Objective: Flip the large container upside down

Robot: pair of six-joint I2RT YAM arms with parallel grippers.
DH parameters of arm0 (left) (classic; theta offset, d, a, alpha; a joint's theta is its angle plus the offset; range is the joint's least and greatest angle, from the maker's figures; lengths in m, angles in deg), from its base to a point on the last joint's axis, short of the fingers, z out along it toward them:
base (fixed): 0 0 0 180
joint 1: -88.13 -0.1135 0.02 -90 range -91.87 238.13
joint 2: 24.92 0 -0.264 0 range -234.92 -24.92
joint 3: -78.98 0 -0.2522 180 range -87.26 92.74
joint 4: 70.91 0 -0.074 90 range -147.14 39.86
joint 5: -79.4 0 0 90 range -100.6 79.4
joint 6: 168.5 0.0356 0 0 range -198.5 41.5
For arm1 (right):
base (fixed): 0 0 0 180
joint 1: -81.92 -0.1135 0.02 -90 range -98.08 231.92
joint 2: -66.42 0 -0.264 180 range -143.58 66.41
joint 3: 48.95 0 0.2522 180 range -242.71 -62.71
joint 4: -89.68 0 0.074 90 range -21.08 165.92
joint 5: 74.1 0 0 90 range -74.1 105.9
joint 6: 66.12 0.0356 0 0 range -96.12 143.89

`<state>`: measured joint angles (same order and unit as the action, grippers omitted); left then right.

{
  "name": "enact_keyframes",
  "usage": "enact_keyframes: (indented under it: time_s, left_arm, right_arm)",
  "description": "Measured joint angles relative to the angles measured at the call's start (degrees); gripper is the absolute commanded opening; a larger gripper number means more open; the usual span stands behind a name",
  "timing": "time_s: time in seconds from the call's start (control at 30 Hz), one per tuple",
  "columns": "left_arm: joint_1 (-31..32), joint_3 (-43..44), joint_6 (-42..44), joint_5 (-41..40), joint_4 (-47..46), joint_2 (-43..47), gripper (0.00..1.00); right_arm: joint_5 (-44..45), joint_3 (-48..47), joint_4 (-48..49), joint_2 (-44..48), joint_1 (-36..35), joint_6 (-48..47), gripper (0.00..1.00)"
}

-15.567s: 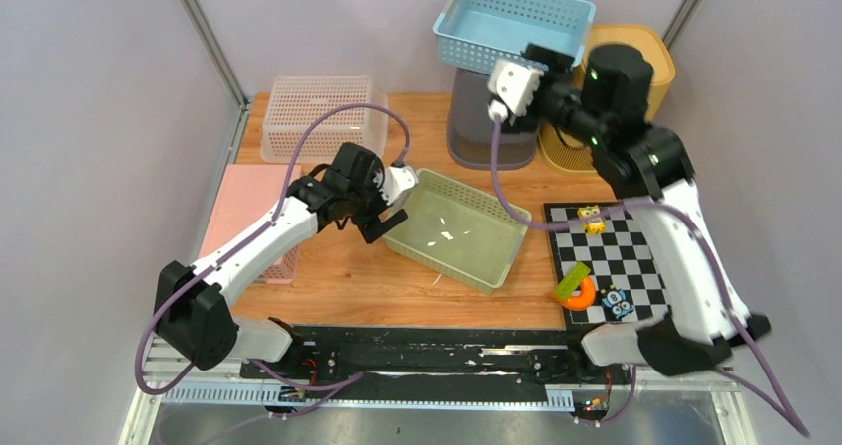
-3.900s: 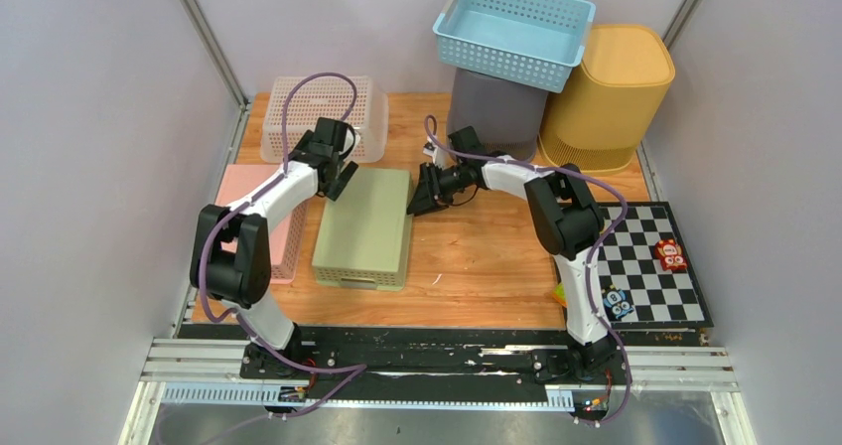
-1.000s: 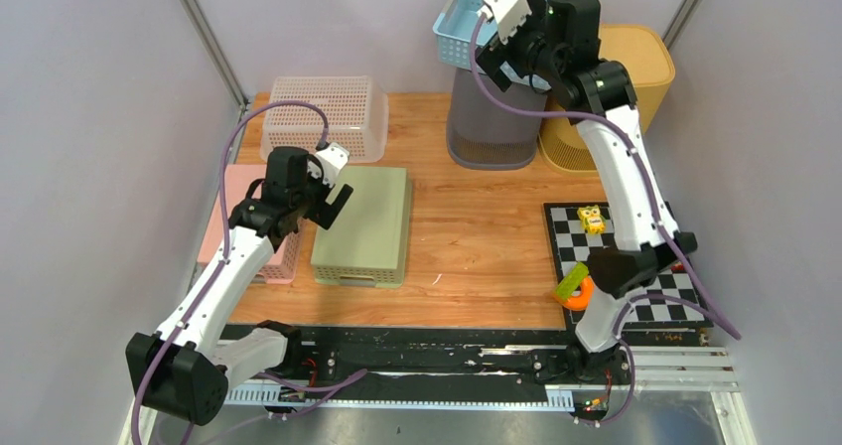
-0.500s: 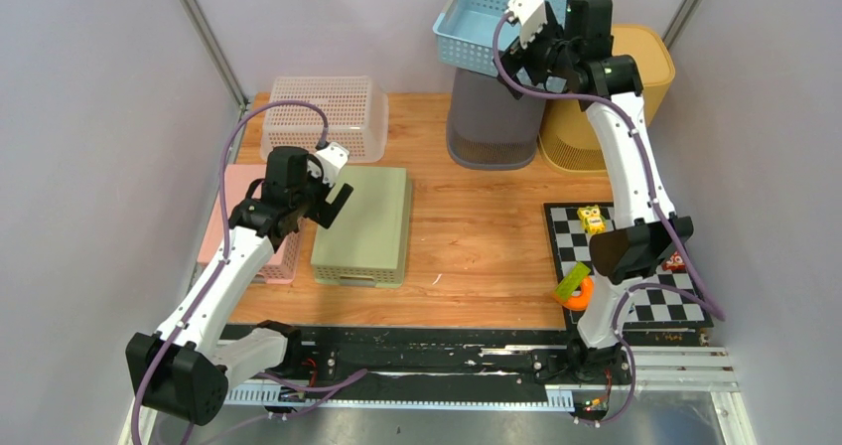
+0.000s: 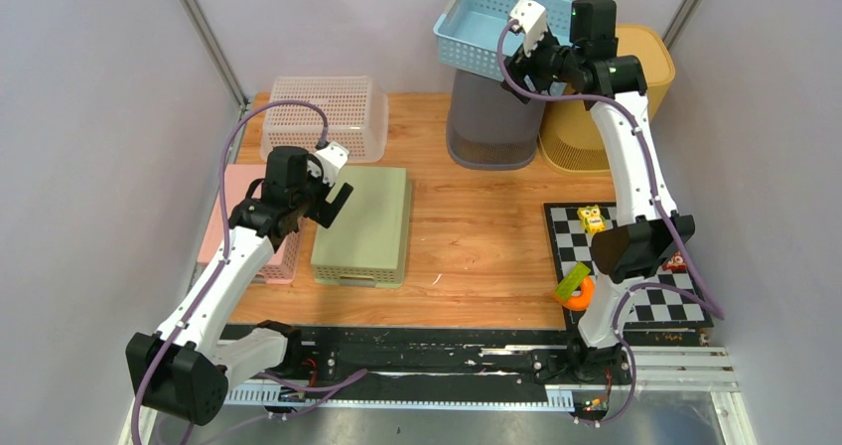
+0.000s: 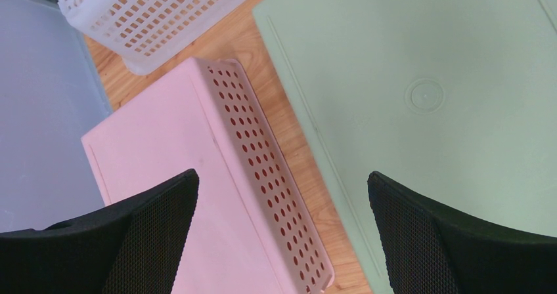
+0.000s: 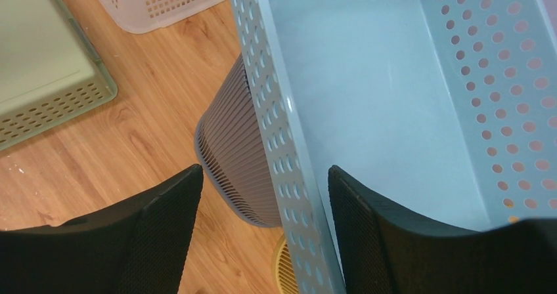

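Note:
The large container, a light blue perforated basket (image 5: 493, 20), stands upright on top of a grey ribbed bin (image 5: 491, 127) at the back of the table. My right gripper (image 5: 513, 65) reaches down over the basket's near right wall. In the right wrist view the right gripper (image 7: 265, 169) is open. Its jaws straddle that wall of the basket (image 7: 272, 120), one outside and one inside, with a gap still showing. My left gripper (image 5: 326, 205) hangs open above the gap between a green container (image 5: 367, 226) lying bottom up and a pink one (image 5: 226, 202).
A white mesh basket (image 5: 323, 112) lies at the back left. A yellow bin (image 5: 616, 117) stands right of the grey bin. A chessboard mat (image 5: 635, 266) with small toys lies at the front right. Bare wood shows between the green container and the mat.
My right gripper has dropped over the blue basket's wall, and its jaws have narrowed. The left arm has moved left and risen a little.

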<state>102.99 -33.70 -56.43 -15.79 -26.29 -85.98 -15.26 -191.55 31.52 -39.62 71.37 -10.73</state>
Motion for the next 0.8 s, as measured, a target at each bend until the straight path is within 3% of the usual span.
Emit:
enact_keyframes:
  time_s: [0.3,0.47,0.8]
  left_arm:
    - [0.0,0.0,0.0,-0.2,-0.1,0.0,1.00]
    - [0.0,0.0,0.0,-0.2,-0.2,0.0,1.00]
    - [0.0,0.0,0.0,-0.2,-0.3,0.0,1.00]
  right_arm:
    - [-0.8,-0.2,-0.3,-0.3,0.1,-3.2,0.57]
    - [-0.5,-1.2,-0.5,-1.2,0.1,-4.5,0.45]
    - [-0.8,-1.8,-0.5,-1.5,0.1,-5.7,0.03]
